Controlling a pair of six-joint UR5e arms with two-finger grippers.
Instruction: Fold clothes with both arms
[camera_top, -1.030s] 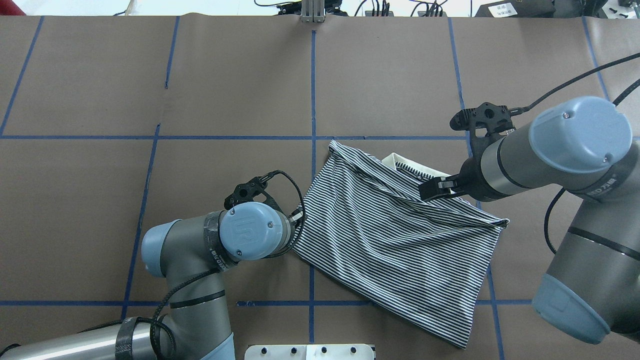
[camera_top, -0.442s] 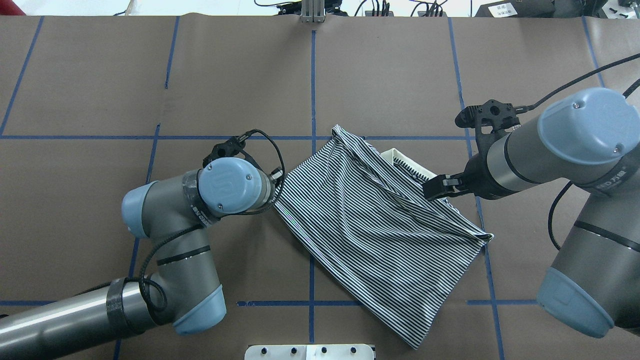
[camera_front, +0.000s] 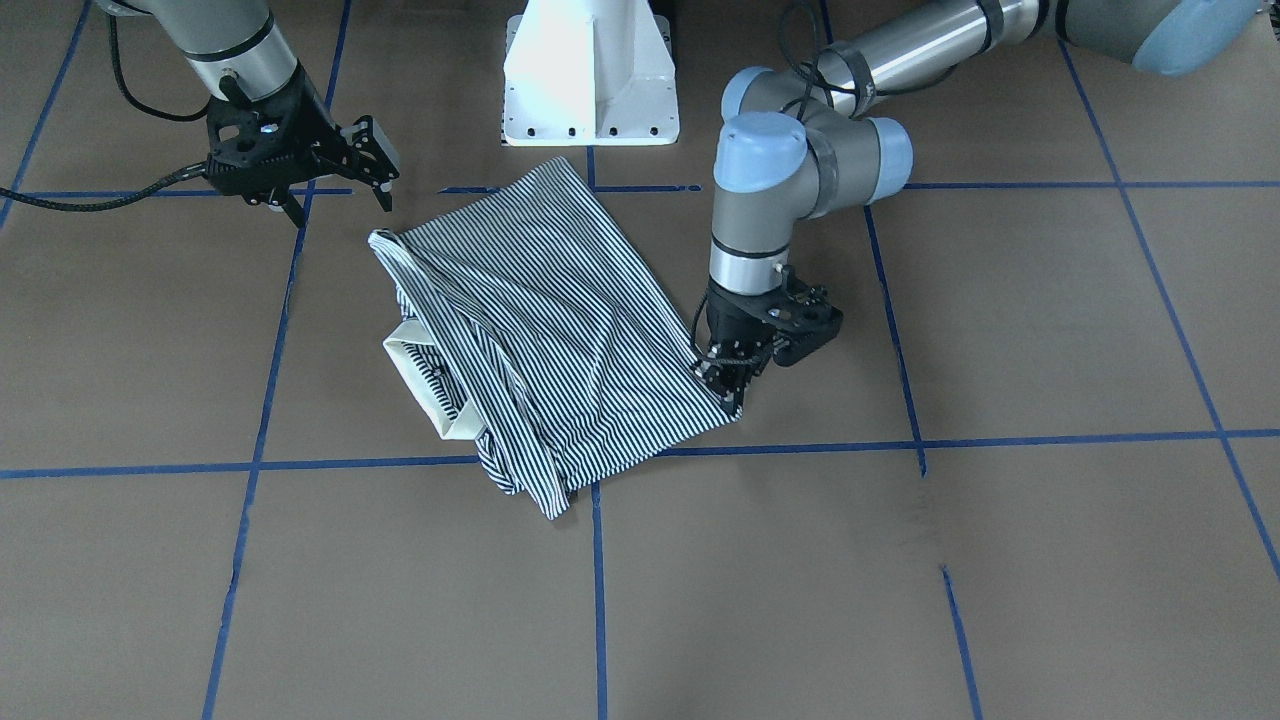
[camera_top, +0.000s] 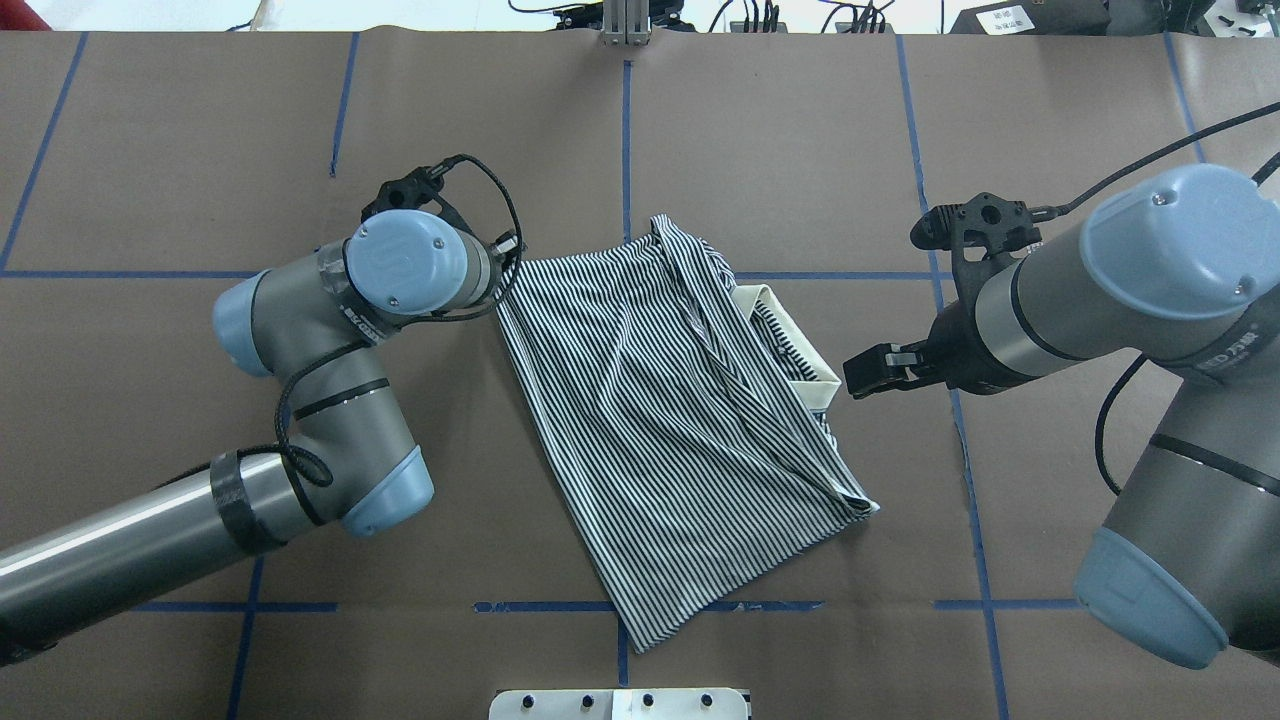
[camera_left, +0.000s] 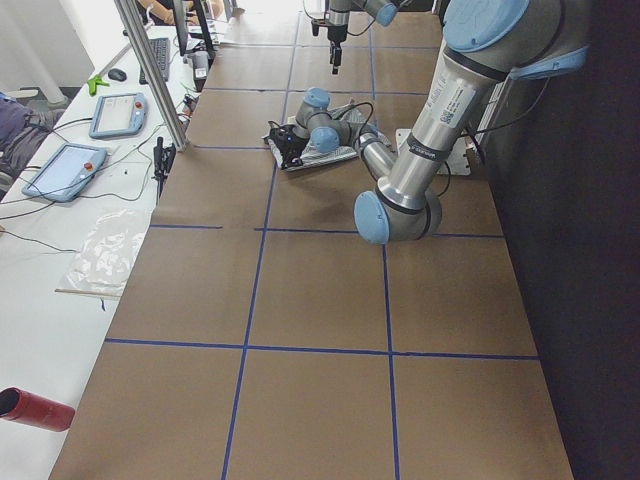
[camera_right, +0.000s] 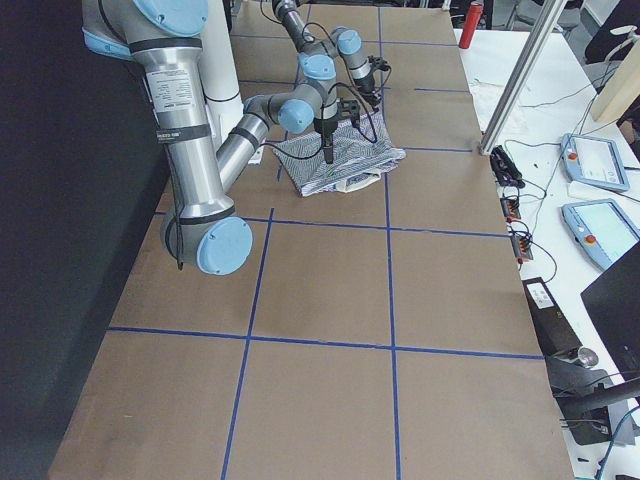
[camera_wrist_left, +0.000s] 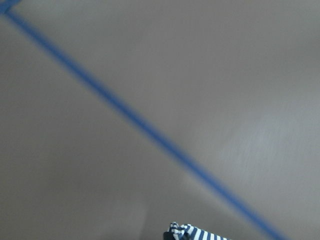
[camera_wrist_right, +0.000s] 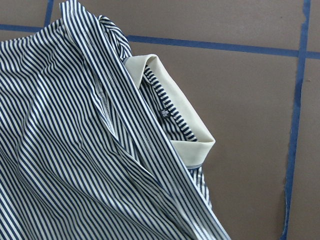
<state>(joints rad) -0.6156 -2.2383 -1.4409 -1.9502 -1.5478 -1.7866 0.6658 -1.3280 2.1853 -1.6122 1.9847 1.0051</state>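
Note:
The striped polo shirt (camera_top: 660, 430) lies folded and creased in the middle of the table, its cream collar (camera_top: 790, 345) open on the side toward my right arm. My left gripper (camera_front: 735, 392) is a little above the table and shut on the shirt's far left corner; a scrap of striped cloth (camera_wrist_left: 192, 234) shows at the bottom of the left wrist view. My right gripper (camera_front: 340, 205) hovers open, a short gap from the collar, holding nothing. The right wrist view looks down on the collar (camera_wrist_right: 172, 107) and shows no fingers.
The brown table cover is marked off by blue tape lines (camera_top: 626, 150). The white pedestal base (camera_front: 590, 80) stands at the robot's edge, just behind the shirt. Tablets (camera_left: 65, 170) and cables lie on a side bench beyond the table.
My left gripper pulled its corner of the shirt away from the robot and to the left, swinging the whole shirt that way. My right gripper stayed open and now stands apart from the cloth.

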